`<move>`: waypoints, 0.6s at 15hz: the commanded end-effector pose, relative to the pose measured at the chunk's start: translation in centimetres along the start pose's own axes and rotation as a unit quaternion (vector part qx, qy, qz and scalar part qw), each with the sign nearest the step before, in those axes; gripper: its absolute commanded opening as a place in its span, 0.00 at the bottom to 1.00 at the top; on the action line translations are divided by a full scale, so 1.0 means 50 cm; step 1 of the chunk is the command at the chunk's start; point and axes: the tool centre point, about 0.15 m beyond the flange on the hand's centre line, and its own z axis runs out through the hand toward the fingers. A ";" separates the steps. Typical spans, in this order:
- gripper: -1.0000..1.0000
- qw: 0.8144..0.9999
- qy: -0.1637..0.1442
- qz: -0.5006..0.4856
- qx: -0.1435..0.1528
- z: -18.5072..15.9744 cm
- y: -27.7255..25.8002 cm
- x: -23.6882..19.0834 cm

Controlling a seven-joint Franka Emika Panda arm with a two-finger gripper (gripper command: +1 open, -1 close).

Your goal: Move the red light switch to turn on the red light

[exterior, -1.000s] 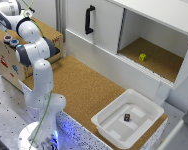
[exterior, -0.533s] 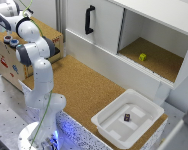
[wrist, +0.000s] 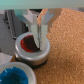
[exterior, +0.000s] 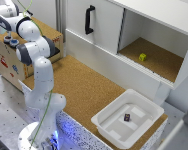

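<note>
In the wrist view the red light switch [wrist: 30, 46] is a red disc inside a round grey housing. My gripper [wrist: 39, 31] hangs straight over it, fingers [wrist: 43, 29] pressed together with nothing between them, tips at or just above the red disc. I cannot tell whether they touch it. A blue switch [wrist: 15, 76] sits beside the red one. In the exterior view my hand [exterior: 5, 15] is over the wooden box [exterior: 11, 62] at that view's left, where two round switches [exterior: 10, 40] show on top. No lit red light shows.
A cork tabletop [exterior: 89, 90] runs between the box and a white tray [exterior: 106, 127] that holds a small dark object [exterior: 127, 117]. A white cabinet with a black handle [exterior: 88, 20] stands behind. Its open compartment holds a yellow block [exterior: 142, 57].
</note>
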 end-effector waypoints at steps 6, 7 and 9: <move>0.00 0.997 -0.070 -0.007 0.006 -0.047 -0.043 0.037; 0.00 0.997 -0.073 -0.004 0.010 -0.037 -0.039 0.038; 0.00 0.997 -0.078 0.004 0.011 -0.019 -0.025 0.044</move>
